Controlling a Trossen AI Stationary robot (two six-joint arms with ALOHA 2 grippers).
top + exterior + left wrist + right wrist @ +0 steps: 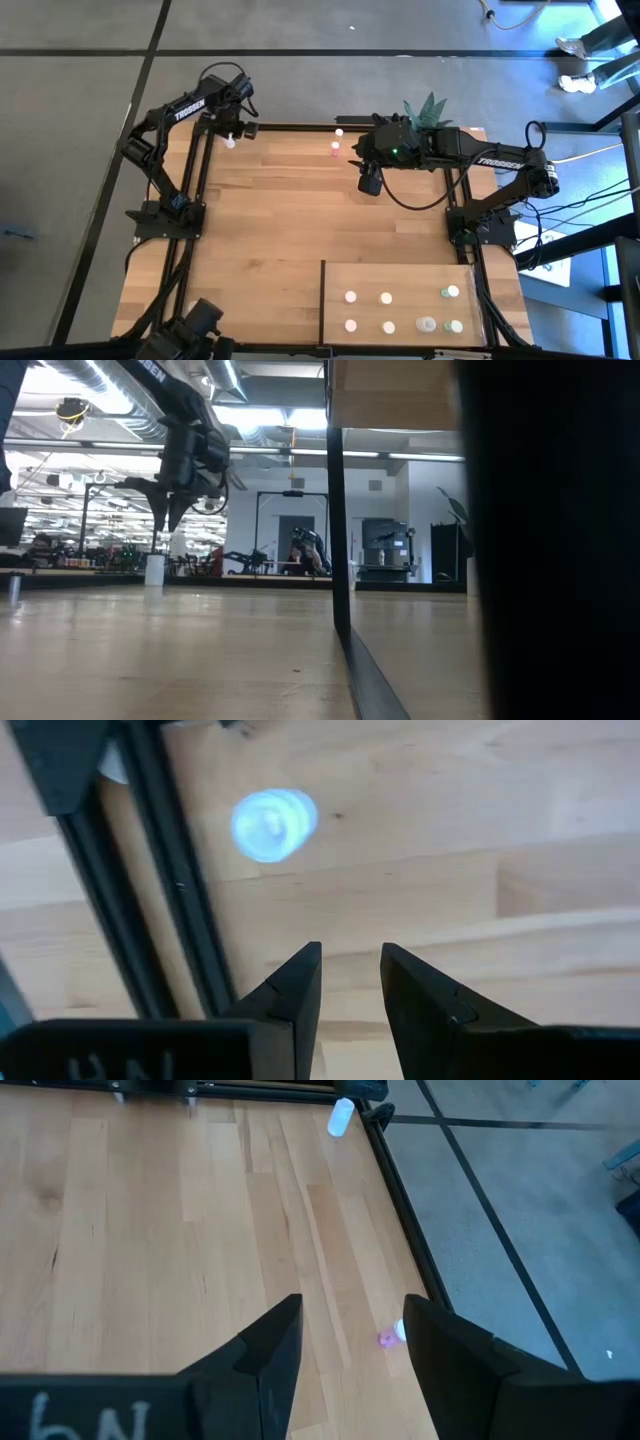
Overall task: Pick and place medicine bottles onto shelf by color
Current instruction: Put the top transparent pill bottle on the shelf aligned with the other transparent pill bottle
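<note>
Pink-tinted bottle near the top centre is apart from the motionless right gripper, jaws parted and empty; descent and closing are needed. The left gripper, narrowly parted, holds nothing.

The planked wooden tabletop shows a smooth, faintly sheened butcher-block grain, the pale rectangular wooden shelf panel looks plainer and matt, the tiny whitish plastic medicine bottles look smooth, and the dark arms' angular gripper fingers look like matt black plastic.
</note>
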